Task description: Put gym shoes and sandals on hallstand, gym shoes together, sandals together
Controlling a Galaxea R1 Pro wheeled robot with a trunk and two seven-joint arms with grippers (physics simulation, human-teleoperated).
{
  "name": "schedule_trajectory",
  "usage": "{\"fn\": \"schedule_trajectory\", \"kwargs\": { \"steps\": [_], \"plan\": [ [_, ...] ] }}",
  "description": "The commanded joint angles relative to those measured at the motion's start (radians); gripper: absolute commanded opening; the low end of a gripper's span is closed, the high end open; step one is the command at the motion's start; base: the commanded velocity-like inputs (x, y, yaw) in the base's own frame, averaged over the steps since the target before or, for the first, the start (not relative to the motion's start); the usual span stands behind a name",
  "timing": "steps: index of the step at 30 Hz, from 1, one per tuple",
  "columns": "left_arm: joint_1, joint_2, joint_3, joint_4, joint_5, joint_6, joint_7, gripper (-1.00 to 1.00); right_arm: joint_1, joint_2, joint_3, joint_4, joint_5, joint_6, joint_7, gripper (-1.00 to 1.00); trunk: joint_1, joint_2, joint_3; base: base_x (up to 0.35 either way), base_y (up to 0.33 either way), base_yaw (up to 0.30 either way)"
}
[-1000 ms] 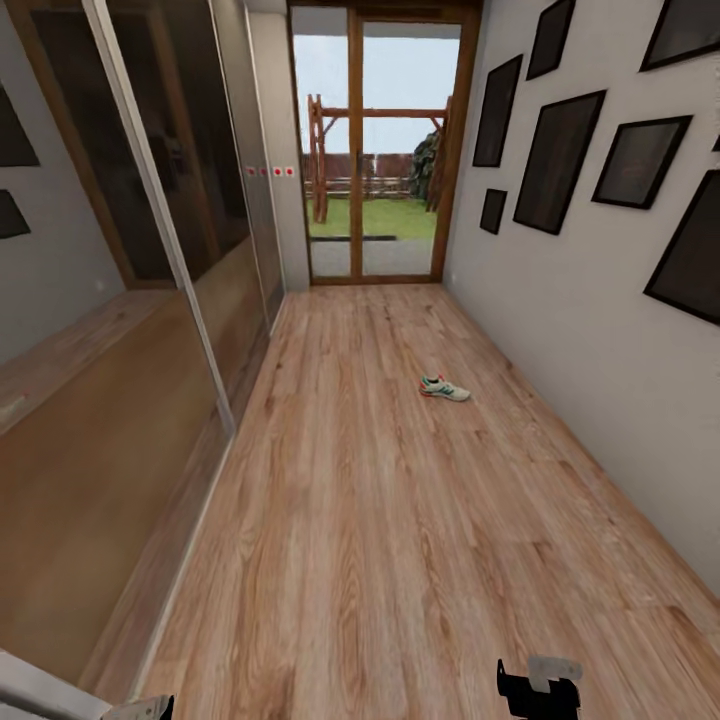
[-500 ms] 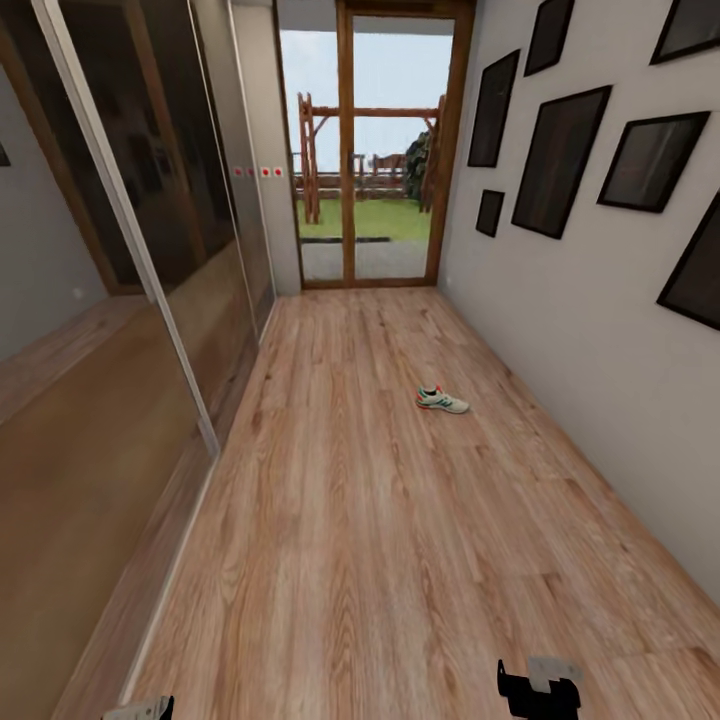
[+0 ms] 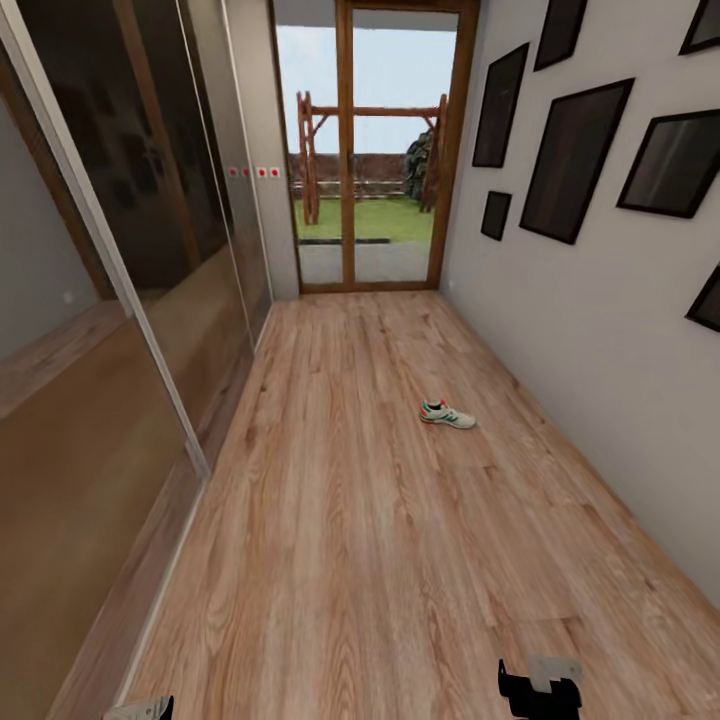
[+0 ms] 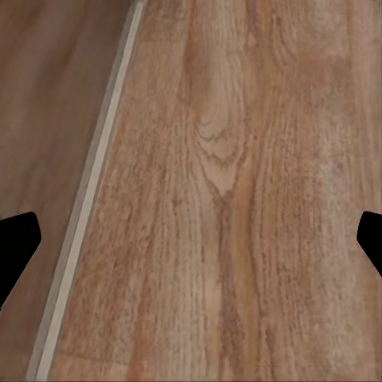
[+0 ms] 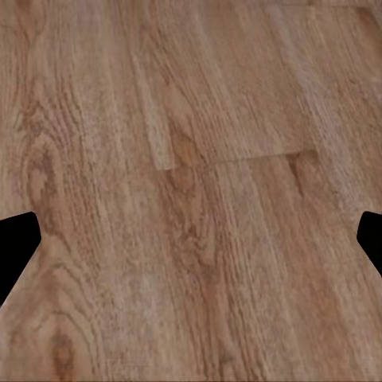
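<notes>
One gym shoe, white with green stripes and a red-orange heel, lies on the corridor floor well ahead of me, toward the right wall. The other gym shoe, the two sandals and the hallstand are out of view. My right gripper sits at the lower edge of the head view, far short of the shoe. My left gripper peeks in at the lower left. In both wrist views the dark fingertips stand wide apart over bare planks, so the left gripper and the right gripper are open and hold nothing.
A mirrored sliding wardrobe runs along the left wall, with its pale floor rail in the left wrist view. The right wall carries several dark framed pictures. A wood-framed glass door closes the corridor's far end.
The whole head view has shifted, so the camera moved: the wardrobe edge slid left and the shoe sits slightly lower. The shoe itself has not moved on the floor. Both grippers keep their places.
</notes>
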Motion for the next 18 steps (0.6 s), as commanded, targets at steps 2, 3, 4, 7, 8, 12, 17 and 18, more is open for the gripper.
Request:
{"fn": "schedule_trajectory", "kwargs": {
  "steps": [2,3,4,7,8,12,17,18],
  "plan": [
    [-0.001,0.000,0.006,0.001,0.001,-0.003,-0.007,1.00,-0.001,0.000,-0.007,0.001,0.010,-0.002,-0.004,1.00,0.000,0.000,-0.001,0.338,0.000,0.000],
    [-0.001,0.000,0.006,0.001,0.001,-0.003,-0.007,1.00,-0.001,0.000,-0.008,0.001,0.010,-0.002,-0.004,1.00,0.000,0.000,-0.001,0.338,0.000,0.000],
    [-0.001,0.000,0.006,0.001,0.001,-0.002,-0.007,1.00,-0.001,0.000,-0.007,0.001,0.010,-0.002,-0.004,1.00,0.000,0.000,-0.001,0.338,0.000,0.000],
    [0.000,0.000,0.006,0.001,0.001,-0.002,-0.007,1.00,-0.001,0.000,-0.007,0.001,0.010,-0.002,-0.004,1.00,0.000,0.000,-0.001,0.338,0.000,0.000],
    [-0.001,0.000,0.006,0.001,0.001,-0.002,-0.007,1.00,-0.001,0.000,-0.008,0.001,0.010,-0.002,-0.004,1.00,0.000,0.000,-0.001,0.338,0.000,0.000],
    [-0.001,0.000,0.006,0.001,0.001,-0.003,-0.007,1.00,-0.001,-0.001,-0.008,0.001,0.010,-0.002,-0.004,1.00,0.000,0.000,-0.001,0.338,0.000,0.000],
    [0.000,0.000,0.006,0.001,0.001,-0.003,-0.007,1.00,-0.001,-0.002,-0.008,0.001,0.010,-0.002,-0.005,1.00,0.000,0.000,-0.001,0.338,0.000,0.000],
    [0.000,0.000,0.006,0.001,0.001,-0.003,-0.007,1.00,-0.001,-0.002,-0.008,0.001,0.010,-0.002,-0.005,1.00,0.000,0.000,-0.001,0.338,0.000,0.000]
  ]
}}
